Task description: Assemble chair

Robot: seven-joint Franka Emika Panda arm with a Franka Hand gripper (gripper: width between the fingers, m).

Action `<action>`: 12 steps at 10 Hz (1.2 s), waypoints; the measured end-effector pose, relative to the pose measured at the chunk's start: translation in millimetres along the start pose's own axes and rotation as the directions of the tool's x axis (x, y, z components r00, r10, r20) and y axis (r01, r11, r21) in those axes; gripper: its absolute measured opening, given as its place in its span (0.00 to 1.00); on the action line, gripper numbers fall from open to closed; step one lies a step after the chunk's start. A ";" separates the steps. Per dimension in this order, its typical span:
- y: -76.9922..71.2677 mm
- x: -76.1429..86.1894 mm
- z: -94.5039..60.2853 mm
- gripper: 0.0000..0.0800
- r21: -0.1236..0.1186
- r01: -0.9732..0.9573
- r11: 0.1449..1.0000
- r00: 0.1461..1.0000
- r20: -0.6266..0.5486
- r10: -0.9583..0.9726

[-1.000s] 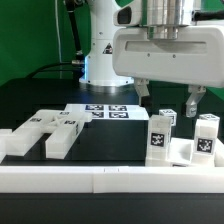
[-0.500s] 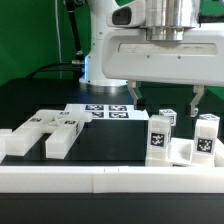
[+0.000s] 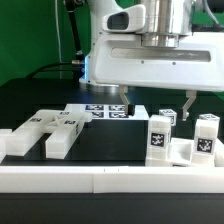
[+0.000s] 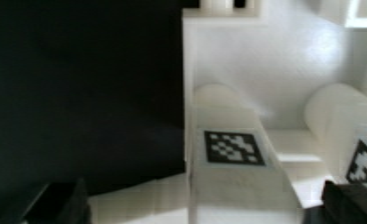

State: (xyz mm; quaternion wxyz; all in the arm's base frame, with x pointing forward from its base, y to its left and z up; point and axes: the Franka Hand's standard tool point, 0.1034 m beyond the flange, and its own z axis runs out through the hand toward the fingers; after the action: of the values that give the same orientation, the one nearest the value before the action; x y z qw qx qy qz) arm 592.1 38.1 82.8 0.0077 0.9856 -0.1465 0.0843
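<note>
The chair lies as loose white tagged parts. A flat slab with bars [image 3: 45, 131] sits at the exterior view's left. Two upright tagged blocks [image 3: 158, 137] [image 3: 205, 136] and a small cube [image 3: 168, 118] stand at the right, by the front rail. My gripper [image 3: 157, 101] hangs open and empty just above and behind the upright blocks. One fingertip [image 3: 125, 98] is over the marker board's edge. In the wrist view my gripper [image 4: 206, 205] is open over a white tagged block [image 4: 233, 147]. A second tagged block [image 4: 365, 158] shows beside it.
The marker board [image 3: 100, 111] lies flat on the black table behind the parts. A long white border rail [image 3: 110, 181] runs along the front. The robot base [image 3: 100, 55] stands at the back, before a green backdrop.
My gripper has moved toward the exterior view's left, staying open. The parts have not moved.
</note>
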 end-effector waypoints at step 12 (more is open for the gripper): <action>5.4 -27.8 51.9 0.81 -0.054 0.000 0.999 1.000 -0.030 -0.002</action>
State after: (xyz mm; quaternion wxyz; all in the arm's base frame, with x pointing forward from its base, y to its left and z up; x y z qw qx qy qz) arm 572.8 38.8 26.9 0.0363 0.9837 -0.1480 0.0951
